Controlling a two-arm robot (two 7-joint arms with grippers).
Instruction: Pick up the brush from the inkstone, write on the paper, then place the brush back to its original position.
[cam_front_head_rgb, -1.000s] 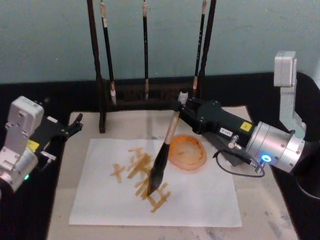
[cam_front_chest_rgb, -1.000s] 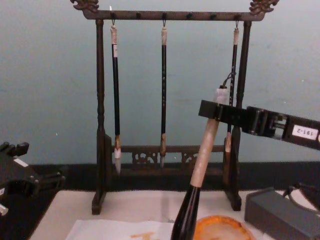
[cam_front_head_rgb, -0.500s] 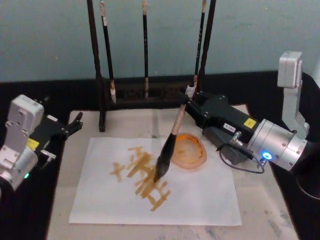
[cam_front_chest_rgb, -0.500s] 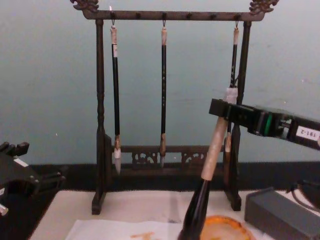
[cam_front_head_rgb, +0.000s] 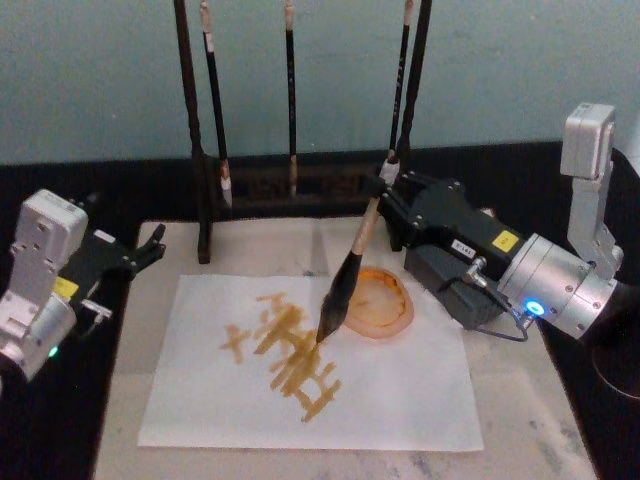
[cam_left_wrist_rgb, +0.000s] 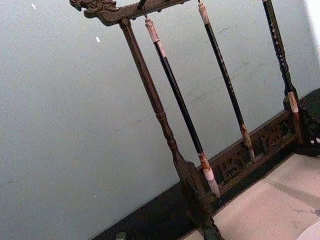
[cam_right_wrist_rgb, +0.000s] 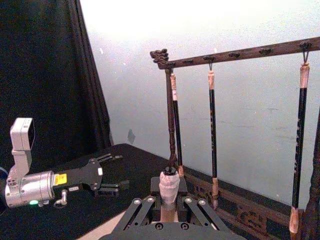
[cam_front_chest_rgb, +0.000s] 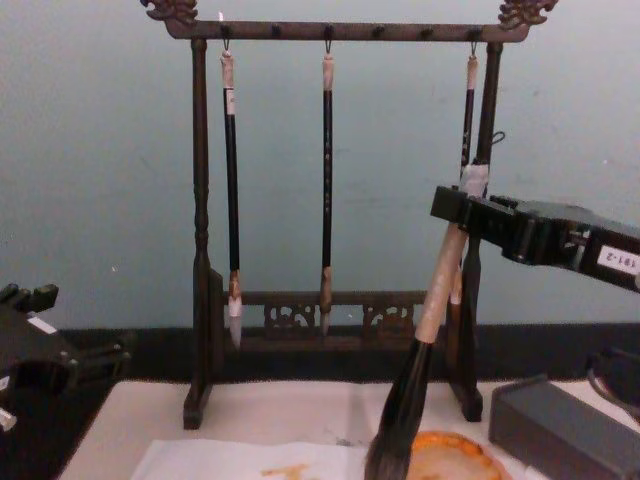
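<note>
Over thin paper (cam_front_head_rgb: 400, 390), bushy-tipped brush (cam_front_head_rgb: 349, 268)

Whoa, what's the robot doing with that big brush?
It looks like it is writing. The right gripper holds the big brush by the top of its tan handle, tilted, with the bristle tip down by the orange strokes on the paper, beside the orange dish. I cannot tell whether the tip touches the paper. The left gripper waits, jaws open, at the mat's left edge.
</note>
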